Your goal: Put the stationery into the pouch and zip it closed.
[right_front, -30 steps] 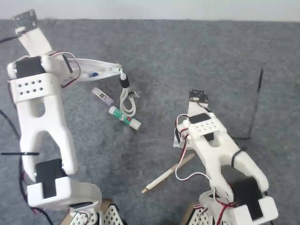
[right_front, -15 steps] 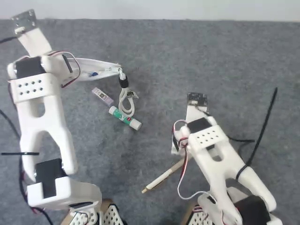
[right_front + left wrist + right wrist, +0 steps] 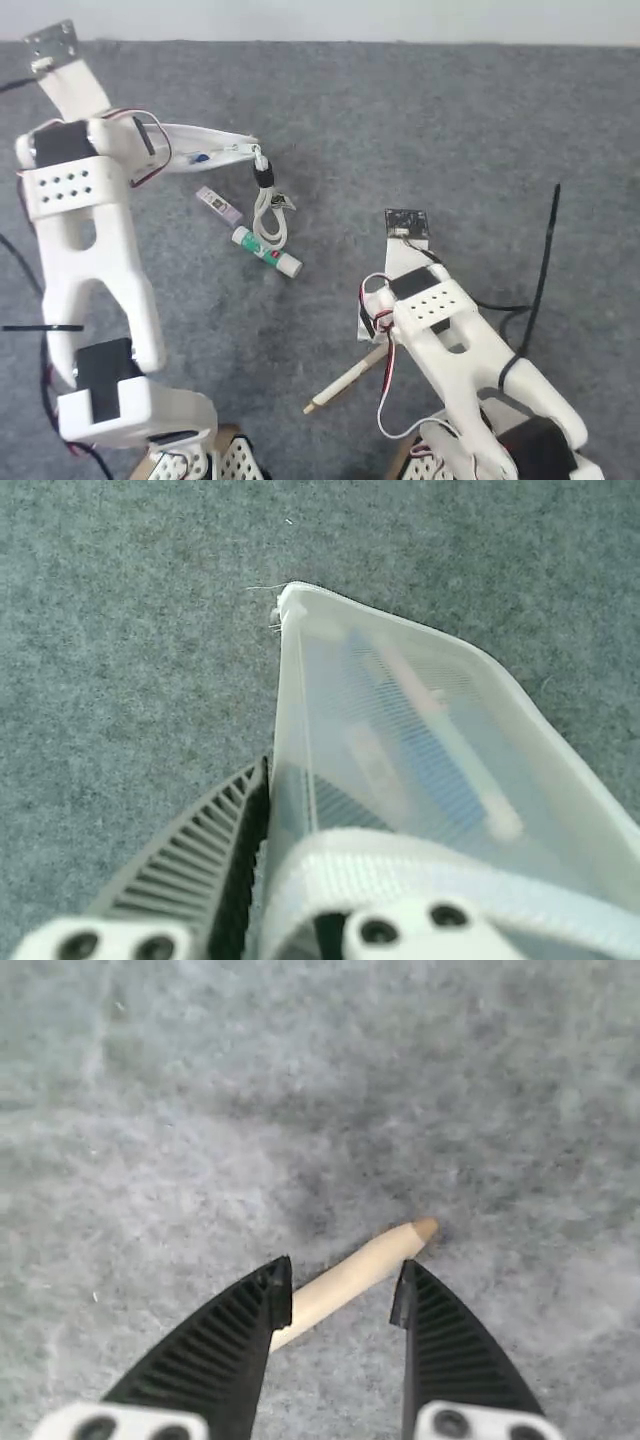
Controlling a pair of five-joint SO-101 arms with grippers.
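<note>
My left gripper (image 3: 290, 802) is clamped on the edge of the translucent white mesh pouch (image 3: 420, 750), a black ribbed finger (image 3: 215, 835) pressed against one wall. The pouch hangs from that grip, its far corner pointing out over the grey felt table cover (image 3: 420, 110). Through the wall I make out a blue slender item and a pale one lying inside. From the high view the pouch (image 3: 205, 148) sits at the far left of the table, with its white looped cord (image 3: 270, 212) trailing from the right end onto the felt.

Just beside that cord lie a small white-and-purple block (image 3: 218, 204) and a white glue stick with a green label (image 3: 267, 251), both outside the pouch.

My right gripper (image 3: 344, 1270) is partly open and low over the felt, jaws on either side of a pale wooden pencil (image 3: 350, 1270). One jaw touches the pencil's side; the other stands apart from it, so nothing is pinched. In the high view the pencil (image 3: 350, 380) lies diagonally at the near middle, well apart from the pouch.
</note>
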